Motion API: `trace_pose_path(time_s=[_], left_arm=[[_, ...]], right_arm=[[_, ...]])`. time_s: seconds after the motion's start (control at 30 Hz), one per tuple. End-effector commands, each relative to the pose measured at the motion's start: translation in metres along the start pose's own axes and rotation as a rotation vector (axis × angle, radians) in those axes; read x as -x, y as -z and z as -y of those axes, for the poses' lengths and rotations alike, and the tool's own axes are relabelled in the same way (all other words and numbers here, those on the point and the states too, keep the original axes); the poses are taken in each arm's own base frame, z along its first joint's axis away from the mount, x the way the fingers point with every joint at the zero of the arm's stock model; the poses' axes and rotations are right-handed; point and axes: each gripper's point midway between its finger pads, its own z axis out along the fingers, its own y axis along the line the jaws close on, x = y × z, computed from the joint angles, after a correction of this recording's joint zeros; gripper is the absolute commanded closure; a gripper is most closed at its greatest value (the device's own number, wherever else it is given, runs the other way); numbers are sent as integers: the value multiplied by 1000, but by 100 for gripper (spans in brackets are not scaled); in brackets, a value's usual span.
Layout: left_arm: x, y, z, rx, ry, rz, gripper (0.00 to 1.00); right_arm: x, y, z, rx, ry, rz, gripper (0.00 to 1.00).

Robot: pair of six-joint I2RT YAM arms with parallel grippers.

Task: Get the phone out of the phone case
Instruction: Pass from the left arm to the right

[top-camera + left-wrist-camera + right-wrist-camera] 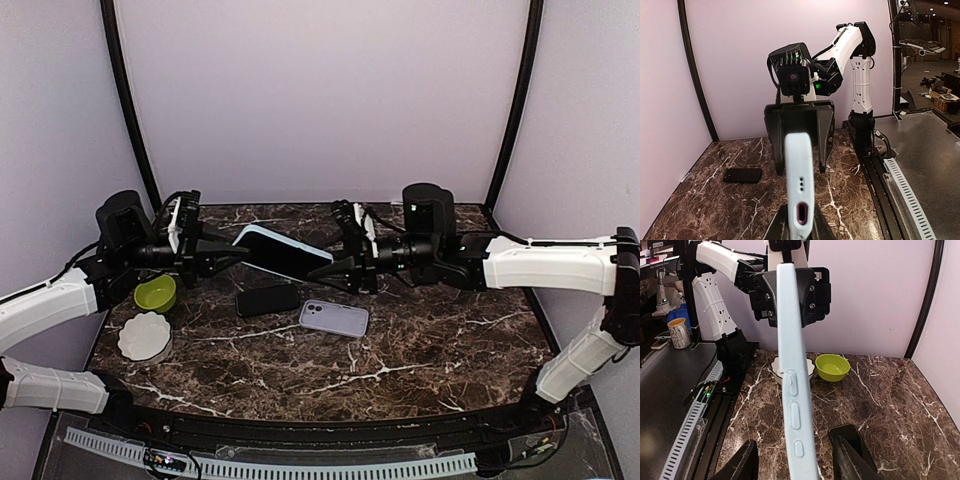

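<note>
Left pincer point(228, 256) clamped one end of the cased phone point(283, 252), held aloft over the marble tabletop point(440, 340).
Right pincer point(325, 270) stood part-open astride the other end, fingers clear of its pale blue case point(790, 340); a black phone point(267, 300) lay on the tabletop below.

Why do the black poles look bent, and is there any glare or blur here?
Top external view: the poles bow, likely wide-angle lens distortion; light is soft and even, no harsh glare on the marble table. Left wrist view: the phone looms oversized near the lens; the room at right is dim. Right wrist view: same looming effect, while the green bowl is sharp.
</note>
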Motion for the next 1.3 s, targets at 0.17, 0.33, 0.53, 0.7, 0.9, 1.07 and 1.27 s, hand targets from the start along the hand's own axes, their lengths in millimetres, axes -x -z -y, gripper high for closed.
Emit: trace_pose_path(time_s=[0.17,0.33,0.53,0.7,0.9,1.07,1.27], left_arm=[[24,2,0,2,-44,72,100],[25,2,-1,6,-28,79,100],[27,2,-5,24,-6,91,100],[28,3,-7,39,2,100,100],[29,3,-6,37,-8,106,100],[31,4,-5,32,12,112,100],[30,3,-2,14,11,112,100]], right_arm=[[18,-2,5,-5,35,60,58],[24,-2,4,-1,36,98,66],[33,-1,2,14,18,155,74],[32,-4,-1,34,-8,170,83],[31,-3,-1,24,-8,172,78],[32,-3,0,17,-8,174,75],[30,-4,2,9,-14,166,70]])
